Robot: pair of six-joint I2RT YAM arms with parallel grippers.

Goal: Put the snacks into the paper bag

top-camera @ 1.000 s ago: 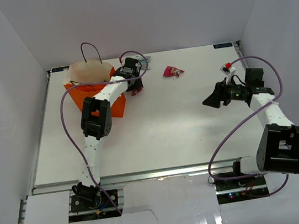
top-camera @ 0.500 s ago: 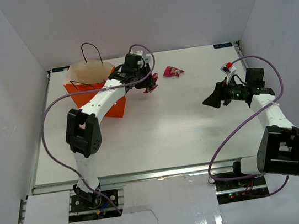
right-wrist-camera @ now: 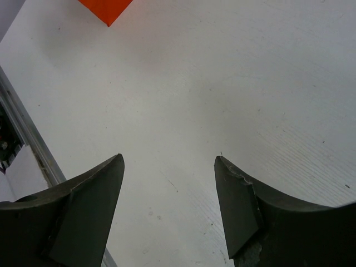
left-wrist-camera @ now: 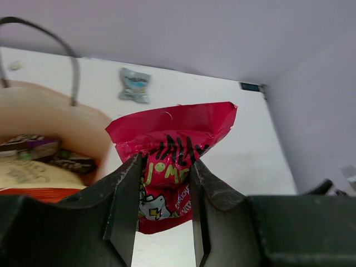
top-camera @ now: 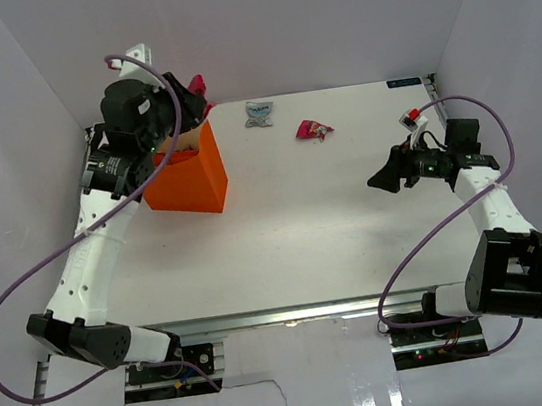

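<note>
The orange paper bag (top-camera: 190, 179) stands at the back left of the table. My left gripper (top-camera: 190, 101) is raised over the bag's right rim and shut on a magenta snack packet (left-wrist-camera: 171, 143), which sticks up between the fingers. In the left wrist view the bag's pale inside (left-wrist-camera: 50, 119) lies to the left below. It holds dark candy bars (left-wrist-camera: 41, 149) and a cream chip bag (left-wrist-camera: 28, 177). A pale blue packet (top-camera: 258, 112) and another magenta packet (top-camera: 313, 129) lie on the table at the back. My right gripper (top-camera: 382, 183) hovers open at the right, with nothing between its fingers.
The bag's black loop handle (left-wrist-camera: 71, 67) stands up at the rim close to the held packet. White walls close in the table at the back and both sides. A corner of the orange bag (right-wrist-camera: 105, 8) shows far off in the right wrist view.
My left arm has lifted from the table beside the bag and swung up and left over the bag's rim, carrying the magenta packet. The right arm has not moved.
</note>
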